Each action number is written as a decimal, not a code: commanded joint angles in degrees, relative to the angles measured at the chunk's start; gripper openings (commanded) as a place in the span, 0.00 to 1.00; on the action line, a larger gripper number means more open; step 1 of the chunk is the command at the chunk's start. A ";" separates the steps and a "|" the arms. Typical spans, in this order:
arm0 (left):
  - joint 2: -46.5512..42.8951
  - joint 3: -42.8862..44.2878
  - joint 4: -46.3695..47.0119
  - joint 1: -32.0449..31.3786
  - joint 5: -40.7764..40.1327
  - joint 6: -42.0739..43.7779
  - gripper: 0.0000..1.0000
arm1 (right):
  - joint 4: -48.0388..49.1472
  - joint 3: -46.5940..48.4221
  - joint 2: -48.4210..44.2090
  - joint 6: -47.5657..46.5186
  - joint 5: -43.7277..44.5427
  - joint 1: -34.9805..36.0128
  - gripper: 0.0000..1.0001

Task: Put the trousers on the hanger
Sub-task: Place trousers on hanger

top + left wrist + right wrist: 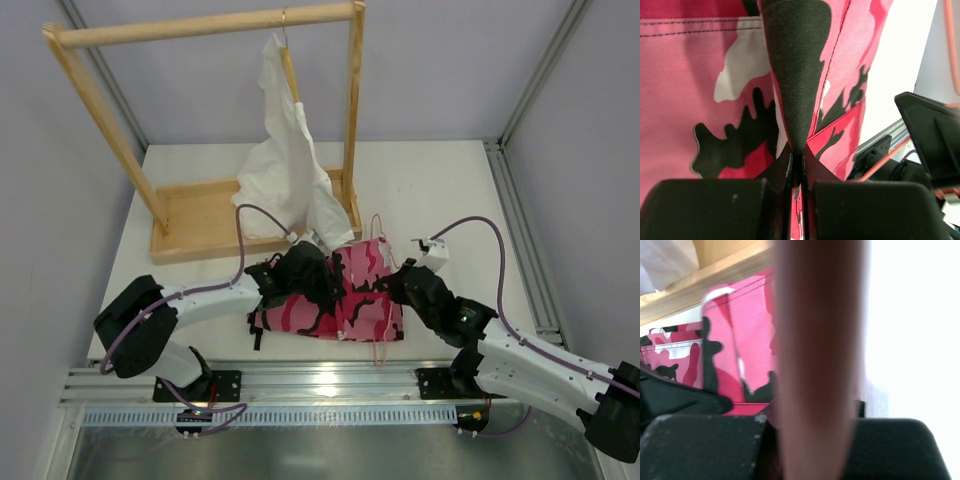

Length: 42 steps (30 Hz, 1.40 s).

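The camouflage trousers [350, 302] lie folded on the table between my two arms. My left gripper [318, 272] is shut on a raised black-and-pink fold of the trousers; in the left wrist view [800, 160] the cloth [795, 75] rises from between the closed jaws. The thin pink wire hanger [378, 232] lies across the right end of the trousers, its hook pointing to the right. My right gripper [398, 285] sits at that end, shut on the hanger. In the right wrist view [815, 415] the wire is a blurred pink bar [817, 330] running up from the jaws.
A wooden clothes rack [200, 25] with a tray base [200, 215] stands at the back left. A white garment [290, 170] hangs from it on a tan wooden hanger [290, 70], down to just behind the trousers. A metal rail [320, 382] runs along the near edge.
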 commanded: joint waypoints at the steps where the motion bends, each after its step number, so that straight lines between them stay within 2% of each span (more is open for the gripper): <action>1: -4.04 4.34 -13.58 0.96 -4.02 2.95 0.00 | -3.42 1.53 -2.67 -5.02 -4.19 -3.30 0.04; 11: -8.60 5.05 -24.32 3.77 -3.93 7.17 0.01 | -0.61 -1.81 -1.97 -5.90 -9.21 -5.15 0.04; 19: -13.44 4.61 -32.05 6.94 -5.69 11.13 0.01 | -9.21 -3.66 -6.36 0.25 -6.06 -5.42 0.04; 22: -14.23 3.47 -31.54 7.03 -4.37 10.87 0.00 | -13.52 -3.75 -8.82 2.45 -4.65 -5.50 0.04; 26: -16.07 -1.53 -26.18 6.85 0.89 7.54 0.00 | -20.80 -4.36 -14.69 7.62 -2.11 -5.59 0.04; 28: -16.34 -2.15 -24.51 6.94 1.78 6.74 0.01 | -23.71 -3.40 -15.94 12.18 -0.26 -5.50 0.04; 32: -16.52 -2.59 -20.65 6.85 4.76 4.98 0.01 | -29.16 0.03 -16.64 14.58 3.78 -5.50 0.04; 34: -15.47 -1.46 -20.81 6.94 4.25 5.76 0.01 | -27.95 0.99 -16.73 13.27 3.45 -5.50 0.04; 35: -14.77 -0.50 -21.85 7.03 2.94 6.90 0.01 | -23.77 0.74 -16.56 10.04 2.48 -5.50 0.04; 36: -13.63 0.82 -26.21 7.64 -0.64 8.22 0.01 | -21.03 0.30 -16.30 8.53 -0.66 -5.50 0.04; 38: -10.64 4.86 -30.63 8.43 -2.26 12.08 0.01 | -15.06 -1.46 -14.11 6.41 -3.40 -5.50 0.04; 42: -12.38 8.47 -37.39 9.75 -7.96 14.73 0.01 | -11.07 -3.57 -7.78 6.93 -6.49 -5.50 0.04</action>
